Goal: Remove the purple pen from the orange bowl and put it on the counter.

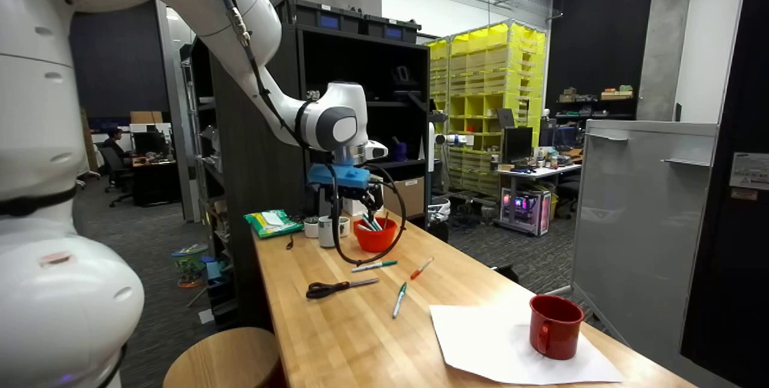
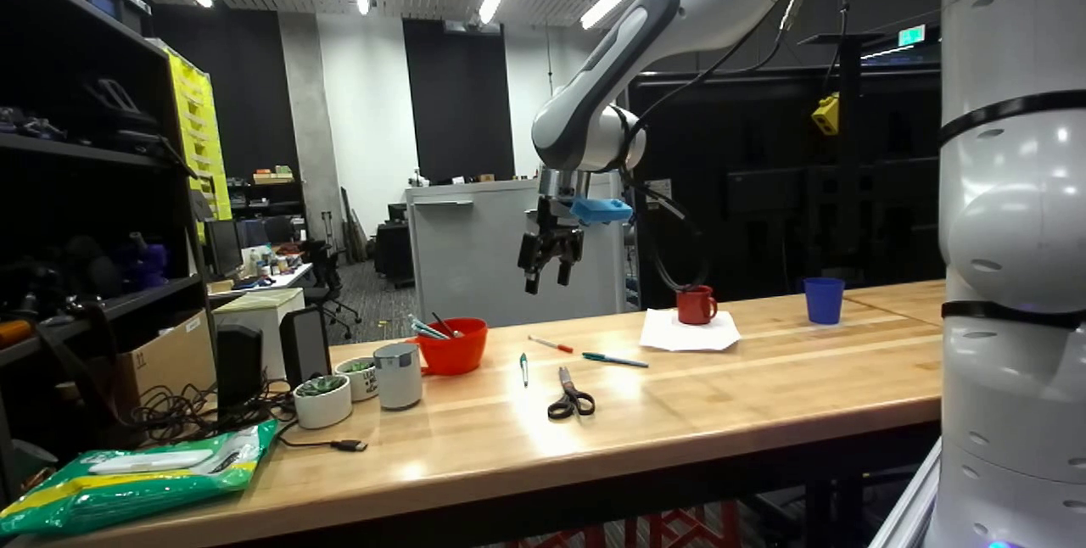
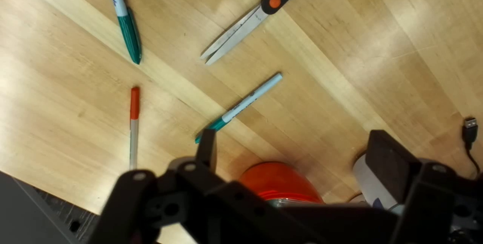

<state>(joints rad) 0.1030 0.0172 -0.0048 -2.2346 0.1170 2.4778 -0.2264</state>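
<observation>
The orange bowl (image 1: 375, 242) stands at the far end of the light wooden counter (image 1: 336, 331); it also shows in an exterior view (image 2: 458, 353) and, partly hidden by my gripper, in the wrist view (image 3: 277, 179). Several pens (image 2: 427, 330) lean out of the bowl, including a thin dark one (image 2: 443, 325). I cannot tell which is purple. My gripper (image 2: 548, 281) is open and empty, pointing down, above the counter and higher than the bowl. In the wrist view my gripper's fingers (image 3: 294, 136) stand wide apart with nothing between them.
Scissors (image 2: 570, 395), two green-capped pens (image 3: 241, 106) and a red-capped pen (image 3: 134, 123) lie on the counter. A grey-white mug (image 2: 397, 376) and small plant pots (image 2: 323, 401) stand beside the bowl. A dark red mug (image 1: 556, 328) sits on white paper (image 1: 480, 340).
</observation>
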